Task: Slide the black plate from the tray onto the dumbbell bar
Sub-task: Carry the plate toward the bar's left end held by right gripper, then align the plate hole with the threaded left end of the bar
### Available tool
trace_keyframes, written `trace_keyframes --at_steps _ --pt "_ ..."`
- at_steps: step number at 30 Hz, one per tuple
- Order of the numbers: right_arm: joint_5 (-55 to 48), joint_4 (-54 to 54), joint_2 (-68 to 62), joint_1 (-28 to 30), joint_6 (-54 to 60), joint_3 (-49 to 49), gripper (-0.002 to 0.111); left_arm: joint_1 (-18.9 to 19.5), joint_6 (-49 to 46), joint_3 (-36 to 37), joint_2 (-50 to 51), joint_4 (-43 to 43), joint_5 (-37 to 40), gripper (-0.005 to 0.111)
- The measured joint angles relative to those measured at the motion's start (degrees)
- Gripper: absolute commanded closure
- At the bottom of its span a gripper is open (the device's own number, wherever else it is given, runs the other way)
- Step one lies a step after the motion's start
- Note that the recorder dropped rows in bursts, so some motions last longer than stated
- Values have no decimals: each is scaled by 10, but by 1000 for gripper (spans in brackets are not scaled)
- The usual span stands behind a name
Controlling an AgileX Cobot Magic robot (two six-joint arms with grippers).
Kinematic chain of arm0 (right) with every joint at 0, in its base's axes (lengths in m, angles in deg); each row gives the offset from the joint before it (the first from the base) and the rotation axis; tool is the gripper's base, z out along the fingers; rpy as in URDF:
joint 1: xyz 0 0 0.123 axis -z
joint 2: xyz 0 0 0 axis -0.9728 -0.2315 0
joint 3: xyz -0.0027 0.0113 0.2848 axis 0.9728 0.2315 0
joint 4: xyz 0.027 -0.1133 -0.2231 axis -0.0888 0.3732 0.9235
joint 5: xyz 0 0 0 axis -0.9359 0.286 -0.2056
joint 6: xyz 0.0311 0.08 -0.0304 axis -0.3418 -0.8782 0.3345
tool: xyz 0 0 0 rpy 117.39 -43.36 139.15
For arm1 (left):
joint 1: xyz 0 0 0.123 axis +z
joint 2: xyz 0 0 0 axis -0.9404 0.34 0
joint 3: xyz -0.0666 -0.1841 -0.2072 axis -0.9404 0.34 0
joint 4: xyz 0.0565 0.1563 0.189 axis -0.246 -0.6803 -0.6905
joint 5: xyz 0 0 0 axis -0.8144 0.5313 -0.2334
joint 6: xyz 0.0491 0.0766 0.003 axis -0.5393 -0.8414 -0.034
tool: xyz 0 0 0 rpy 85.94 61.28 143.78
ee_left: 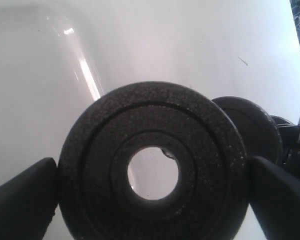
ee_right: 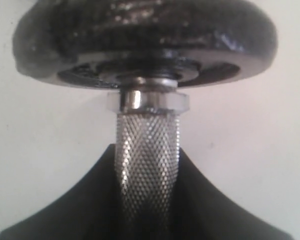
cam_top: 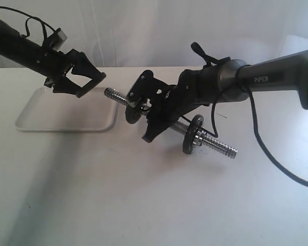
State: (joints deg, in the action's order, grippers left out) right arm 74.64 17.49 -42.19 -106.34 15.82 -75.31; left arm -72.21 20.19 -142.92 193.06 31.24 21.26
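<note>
The small black plate (ee_left: pixel 205 150) stands on edge between the fingers of my left gripper (ee_left: pixel 154 210), which is shut on its rim. In the exterior view this plate (cam_top: pixel 92 83) hangs above the far right corner of the white tray (cam_top: pixel 66 120), a short way from the threaded left end of the dumbbell bar (cam_top: pixel 114 95). My right gripper (cam_top: pixel 153 117) is shut on the bar's knurled middle (ee_right: pixel 147 150) and holds it tilted off the table. A black plate (cam_top: pixel 195 134) sits on the bar's right side. In the right wrist view a mounted plate (ee_right: pixel 145 35) rests against a silver collar (ee_right: pixel 148 103).
Behind the held plate, a second black disc (ee_left: pixel 255 127) shows in the left wrist view, toward the bar. A black cable (cam_top: pixel 269 154) trails from the right arm across the table. The tray rim (ee_left: pixel 87 75) holds nothing else that I can see.
</note>
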Motion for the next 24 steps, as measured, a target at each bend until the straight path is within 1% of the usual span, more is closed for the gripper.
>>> trace_keyframes --at_steps 7,21,24 --pt "13 -6 9 -5 0 0 108 0 0 0 0 4 0 107" --pt "14 -8 11 -8 -2 0 108 -6 2 0 6 90 0 107" --pt "14 -11 11 -8 -2 0 108 -6 3 0 10 94 0 107"
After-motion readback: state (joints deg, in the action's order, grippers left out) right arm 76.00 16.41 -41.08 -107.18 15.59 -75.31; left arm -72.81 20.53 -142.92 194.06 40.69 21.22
